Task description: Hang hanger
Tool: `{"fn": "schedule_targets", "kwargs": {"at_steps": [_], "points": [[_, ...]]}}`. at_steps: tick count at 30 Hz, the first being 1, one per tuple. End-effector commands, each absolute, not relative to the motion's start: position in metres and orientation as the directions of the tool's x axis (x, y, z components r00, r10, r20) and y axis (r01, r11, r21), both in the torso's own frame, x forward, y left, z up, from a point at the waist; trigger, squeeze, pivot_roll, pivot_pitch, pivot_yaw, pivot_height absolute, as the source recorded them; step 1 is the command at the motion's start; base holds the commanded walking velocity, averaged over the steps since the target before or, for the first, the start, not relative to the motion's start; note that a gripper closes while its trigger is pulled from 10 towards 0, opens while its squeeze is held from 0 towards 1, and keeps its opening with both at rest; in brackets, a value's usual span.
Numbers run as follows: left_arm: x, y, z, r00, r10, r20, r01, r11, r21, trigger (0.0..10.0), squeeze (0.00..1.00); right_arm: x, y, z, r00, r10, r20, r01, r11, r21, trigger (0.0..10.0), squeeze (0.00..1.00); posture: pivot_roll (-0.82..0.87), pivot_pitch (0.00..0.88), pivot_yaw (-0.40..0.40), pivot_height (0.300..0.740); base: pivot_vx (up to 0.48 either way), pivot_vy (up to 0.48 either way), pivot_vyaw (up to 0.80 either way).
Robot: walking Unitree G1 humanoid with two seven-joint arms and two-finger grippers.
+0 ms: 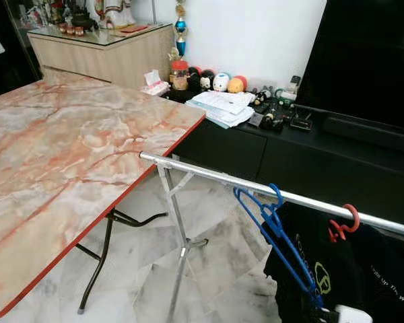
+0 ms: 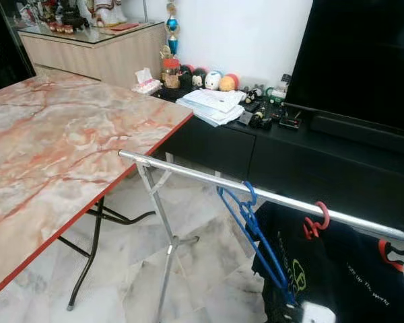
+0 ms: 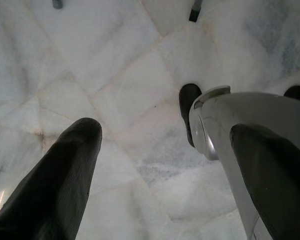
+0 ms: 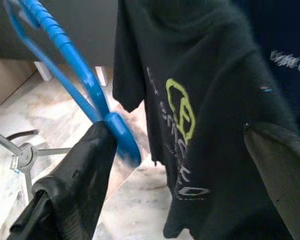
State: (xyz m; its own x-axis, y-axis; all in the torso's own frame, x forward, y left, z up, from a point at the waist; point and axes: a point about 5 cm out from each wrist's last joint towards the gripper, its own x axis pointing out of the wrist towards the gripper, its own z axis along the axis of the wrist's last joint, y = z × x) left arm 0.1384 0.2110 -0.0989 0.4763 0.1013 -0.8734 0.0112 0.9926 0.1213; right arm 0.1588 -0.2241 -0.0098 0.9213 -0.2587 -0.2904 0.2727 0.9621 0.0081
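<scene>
A blue plastic hanger [image 1: 283, 235] hangs by its hook on the silver rail [image 1: 209, 173] of a clothes rack, and its body slants down to the right. The hanger's lower end [image 4: 121, 135] lies against one finger [image 4: 75, 185] of my right gripper [image 4: 180, 165], which is open and closed on nothing. Part of that gripper also shows at the bottom edge [image 2: 303, 313] under the hanger. A black T-shirt [image 4: 210, 110] with a green logo hangs just behind. My left gripper [image 3: 165, 175] hangs open over the floor.
A red hanger [image 1: 343, 225] holds the black shirt, and another red hook [image 2: 390, 252] sits further right on the rail. A marble-patterned folding table [image 1: 67, 155] stands on the left. The rack's leg [image 1: 178, 235], a black TV console [image 1: 310, 148] and papers [image 1: 222, 104] lie ahead.
</scene>
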Motion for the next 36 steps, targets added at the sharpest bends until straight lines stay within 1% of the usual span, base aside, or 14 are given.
{"fn": "schedule_targets", "kwargs": {"at_steps": [1,5,9,10,13,14,15,19,24,29,31,34,35,36], "points": [[0.135,0.212,-0.1,0.462,0.099,-0.881,0.029,0.992,0.126,10.0,0.0,0.161,-0.224,0.003,0.924,-0.289,-0.252,0.296,0.955,-0.012,10.0,0.0,0.02,0.0,-0.013,0.74,0.0,0.0,0.0],[0.134,0.212,-0.1,0.461,0.098,-0.882,0.035,0.991,0.128,10.0,0.0,0.16,-0.229,0.015,0.91,-0.347,-0.225,0.344,0.937,-0.054,10.0,0.0,0.02,0.0,-0.013,0.74,0.0,0.0,0.0],[0.135,0.213,-0.1,0.462,0.097,-0.882,0.041,0.991,0.13,10.0,0.0,0.181,-0.238,0.04,0.922,-0.367,-0.125,0.36,0.93,-0.075,10.0,0.0,0.02,0.0,-0.007,0.74,0.0,0.0,0.0],[0.135,0.213,-0.1,0.462,0.097,-0.882,0.041,0.991,0.13,10.0,0.0,0.181,-0.238,0.04,0.922,-0.367,-0.125,0.36,0.93,-0.075,10.0,0.0,0.02,0.0,-0.007,0.74,0.0,0.0,0.0],[0.136,0.213,-0.099,0.465,0.098,-0.88,0.041,0.99,0.132,10.0,0.0,0.209,-0.242,0.068,0.924,-0.382,-0.036,0.38,0.924,-0.048,10.0,0.0,0.02,0.0,-0.008,0.74,0.0,0.0,0.0],[0.136,0.213,-0.099,0.466,0.098,-0.879,0.04,0.99,0.132,10.0,0.0,0.213,-0.242,0.071,0.925,-0.378,-0.026,0.377,0.925,-0.046,10.0,0.0,0.02,0.0,-0.006,0.74,0.0,0.0,0.0],[0.137,0.214,-0.099,0.468,0.101,-0.878,0.035,0.991,0.132,10.0,0.0,0.226,-0.241,0.08,0.931,-0.366,-0.006,0.365,0.93,-0.04,10.0,0.0,0.02,0.0,-0.005,0.74,0.0,0.0,0.0],[0.138,0.214,-0.099,0.47,0.103,-0.877,0.028,0.991,0.131,10.0,0.0,0.244,-0.242,0.087,0.932,-0.361,-0.009,0.361,0.932,-0.03,10.0,0.0,0.03,0.0,-0.003,0.74,0.0,0.0,0.0],[0.14,0.214,-0.098,0.472,0.105,-0.875,0.022,0.991,0.13,10.0,0.0,0.263,-0.235,0.088,0.955,-0.289,-0.067,0.287,0.957,-0.043,10.0,0.0,0.04,0.0,-0.002,0.74,0.0,0.0,0.0],[0.14,0.214,-0.098,0.474,0.11,-0.873,0.008,0.991,0.13,10.0,0.0,0.255,-0.231,0.079,0.953,-0.279,-0.122,0.275,0.96,-0.043,10.0,0.0,0.05,0.0,-0.005,0.74,0.0,0.0,0.0],[0.14,0.214,-0.098,0.474,0.109,-0.874,0.01,0.992,0.13,10.0,0.0,0.247,-0.229,0.067,0.943,-0.276,-0.188,0.272,0.961,-0.044,10.0,0.0,0.04,0.0,-0.005,0.74,0.0,0.0,0.0],[0.141,0.214,-0.098,0.473,0.107,-0.874,0.015,0.991,0.13,10.0,0.0,0.223,-0.222,0.033,0.898,-0.22,-0.382,0.215,0.975,-0.056,10.0,0.0,0.03,0.0,0.001,0.74,0.0,0.0,0.0],[0.141,0.214,-0.097,0.474,0.106,-0.874,0.018,0.991,0.13,10.0,0.0,0.211,-0.217,0.016,0.859,-0.168,-0.484,0.158,0.985,-0.061,10.0,0.0,0.02,0.0,0.004,0.74,0.0,0.0,0.0],[0.142,0.214,-0.097,0.474,0.106,-0.874,0.018,0.991,0.13,10.0,0.0,0.208,-0.216,0.013,0.85,-0.157,-0.503,0.146,0.987,-0.061,10.0,0.0,0.02,0.0,0.004,0.74,0.0,0.0,0.0]]}}
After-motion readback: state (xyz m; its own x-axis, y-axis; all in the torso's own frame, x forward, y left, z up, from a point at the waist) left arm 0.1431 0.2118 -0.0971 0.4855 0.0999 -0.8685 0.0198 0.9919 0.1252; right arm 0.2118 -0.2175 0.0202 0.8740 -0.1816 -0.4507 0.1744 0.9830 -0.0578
